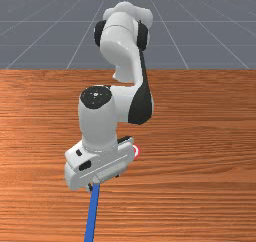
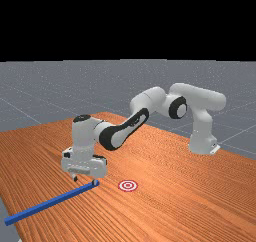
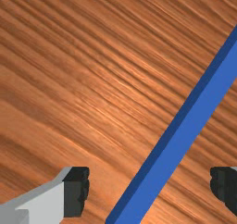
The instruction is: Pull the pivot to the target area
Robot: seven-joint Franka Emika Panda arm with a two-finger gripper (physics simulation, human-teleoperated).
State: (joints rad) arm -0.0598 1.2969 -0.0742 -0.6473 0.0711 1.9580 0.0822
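In the far view my gripper point(image 2: 85, 180) is over the arm-side end of the long blue bar point(image 2: 50, 202), its two fingers apart. The wrist view has my open gripper point(image 3: 150, 189) with the blue bar point(image 3: 185, 130) running slantwise through the gap, touched by neither finger as far as I can see. From under my hand point(image 1: 95, 168) in the front view, the blue bar point(image 1: 92, 213) extends to the bottom edge. A red-and-white ringed target point(image 2: 128, 185) lies flat on the table, apart from the bar; my hand partly covers the target point(image 1: 136, 151) in the front view.
The orange-brown wooden table point(image 2: 200, 196) carries the bar and the target. In the far view the bar's outer end reaches the table's near left edge. The arm's base point(image 2: 202, 143) stands at the right on the table's far side.
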